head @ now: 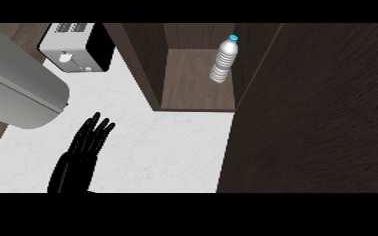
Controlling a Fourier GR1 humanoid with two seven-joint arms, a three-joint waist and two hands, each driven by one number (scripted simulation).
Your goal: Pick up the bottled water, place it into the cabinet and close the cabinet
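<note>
At lower left, the left hand (87,139) rests, fingers straight.

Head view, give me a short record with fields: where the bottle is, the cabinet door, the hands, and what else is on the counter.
bottle: water bottle standing inside the cabinet, right side of the shelf
cabinet door: door open
left hand: left hand open, fingers straight, over the counter
right hand: not in view
other: toaster at the back left
</note>
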